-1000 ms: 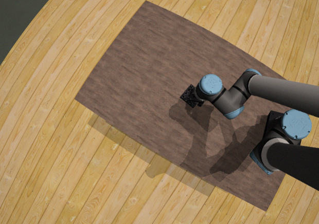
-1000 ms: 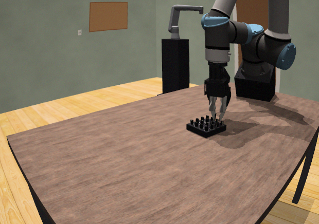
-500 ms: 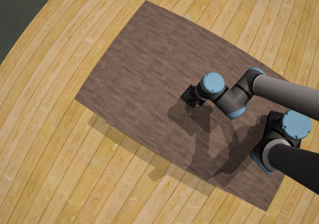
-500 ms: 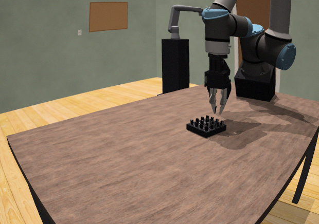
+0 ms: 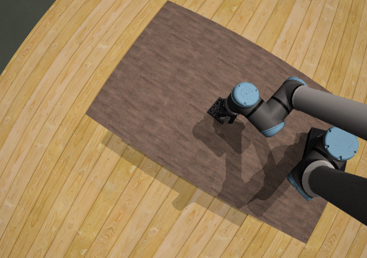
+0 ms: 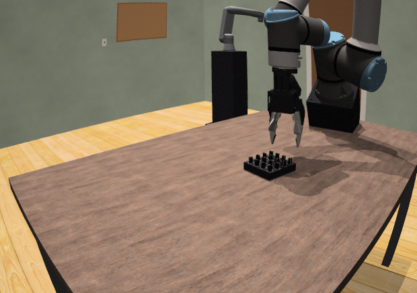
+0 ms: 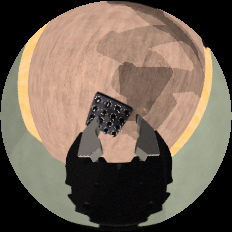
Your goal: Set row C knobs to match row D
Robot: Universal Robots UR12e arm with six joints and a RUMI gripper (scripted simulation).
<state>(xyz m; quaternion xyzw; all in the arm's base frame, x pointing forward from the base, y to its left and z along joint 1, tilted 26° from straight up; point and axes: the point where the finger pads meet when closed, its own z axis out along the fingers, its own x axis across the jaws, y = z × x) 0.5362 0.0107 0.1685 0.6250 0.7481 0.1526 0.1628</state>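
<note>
Exterior view: jaws apart, the gripper (image 5: pixel 225 119) (image 6: pixel 285 145) (image 7: pixel 118 115) hangs above the knob box (image 5: pixel 214 111) (image 6: pixel 268 175) (image 7: pixel 116 105), holding nothing; marks too small to judge rows matched or left.

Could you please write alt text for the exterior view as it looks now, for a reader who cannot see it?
An open two-jaw gripper points down above a black knob box, touching none of its upright knobs. The box sits on a brown wood-grain table, with the arm's black base behind it.
</note>
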